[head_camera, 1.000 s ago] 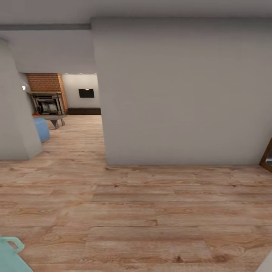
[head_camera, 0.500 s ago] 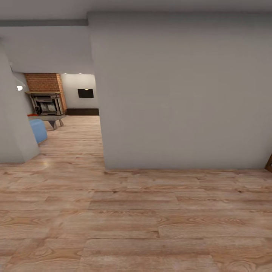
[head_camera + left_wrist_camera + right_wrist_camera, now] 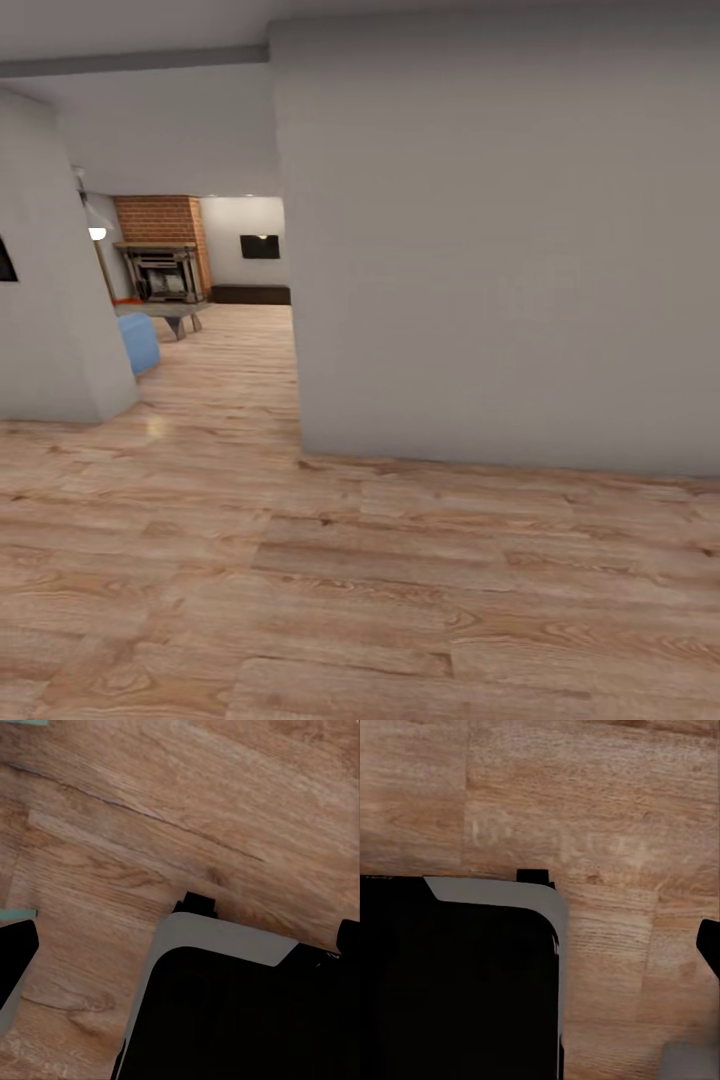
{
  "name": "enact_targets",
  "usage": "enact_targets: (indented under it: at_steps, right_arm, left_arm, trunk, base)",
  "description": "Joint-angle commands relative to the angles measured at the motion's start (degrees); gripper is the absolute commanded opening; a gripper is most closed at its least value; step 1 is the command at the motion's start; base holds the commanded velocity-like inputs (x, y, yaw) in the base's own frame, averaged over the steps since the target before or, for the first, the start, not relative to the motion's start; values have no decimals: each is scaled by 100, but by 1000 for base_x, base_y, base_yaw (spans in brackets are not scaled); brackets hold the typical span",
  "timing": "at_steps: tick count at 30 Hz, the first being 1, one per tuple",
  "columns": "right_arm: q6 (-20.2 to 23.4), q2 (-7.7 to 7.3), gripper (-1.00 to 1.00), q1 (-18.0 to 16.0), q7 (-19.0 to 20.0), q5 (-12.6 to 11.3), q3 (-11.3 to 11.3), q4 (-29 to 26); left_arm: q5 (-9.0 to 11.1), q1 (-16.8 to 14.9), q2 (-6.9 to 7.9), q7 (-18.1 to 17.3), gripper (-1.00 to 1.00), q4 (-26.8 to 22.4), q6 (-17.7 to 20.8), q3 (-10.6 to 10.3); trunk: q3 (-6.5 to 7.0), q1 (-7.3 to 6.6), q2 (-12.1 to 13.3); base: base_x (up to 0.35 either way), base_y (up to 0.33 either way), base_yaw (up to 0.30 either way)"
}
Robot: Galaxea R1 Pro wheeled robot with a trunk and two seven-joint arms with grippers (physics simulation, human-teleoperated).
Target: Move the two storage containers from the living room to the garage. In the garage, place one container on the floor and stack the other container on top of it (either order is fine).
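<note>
I am in a hallway on light wood planks (image 3: 360, 600). Through the opening on the left lies the living room (image 3: 225, 340), with a brick fireplace (image 3: 160, 270) and a blue sofa (image 3: 140, 342). A tiny orange-red spot (image 3: 122, 299) sits by a low table there; it is too small to tell if it is a storage container. The garage and its floor are out of view. My left gripper (image 3: 180, 945) hangs open over the planks, fingers (image 3: 15, 960) far apart. My right gripper (image 3: 540, 945) looks open too, one finger (image 3: 711, 945) showing at the frame's edge.
A broad grey wall (image 3: 500, 250) stands straight ahead, its corner (image 3: 298, 440) beside the opening. Another grey wall (image 3: 50, 300) flanks the passage on the left. My black, grey-edged base (image 3: 247, 1012) shows below both grippers. Open plank floor runs ahead and to the left.
The whole head view has shifted: the wall corner and fireplace now sit further right in the picture. A teal object at the lower left and a door frame at the right have left the view.
</note>
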Motion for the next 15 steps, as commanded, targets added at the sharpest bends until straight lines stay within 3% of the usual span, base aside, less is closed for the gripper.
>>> enact_targets:
  at_steps: [1, 10, 15]
  right_arm:
    - [-34, -4, 100, -7, 30, -61, 47, 16]
    - [-34, -1, 100, -7, 28, -61, 51, 16]
    - [-34, -14, 100, -7, 31, -49, 60, 12]
  left_arm:
    - [20, -5, -2, 11, 100, 5, -23, 22]
    - [20, -5, -2, 11, 100, 5, -22, 22]
    - [20, -5, -2, 11, 100, 5, -22, 22]
  trunk:
    - [-7, 4, -4]
    - [-7, 4, -4]
    - [-7, 4, -4]
  base:
    - [323, 0, 268]
    - [323, 0, 268]
    - [323, 0, 93]
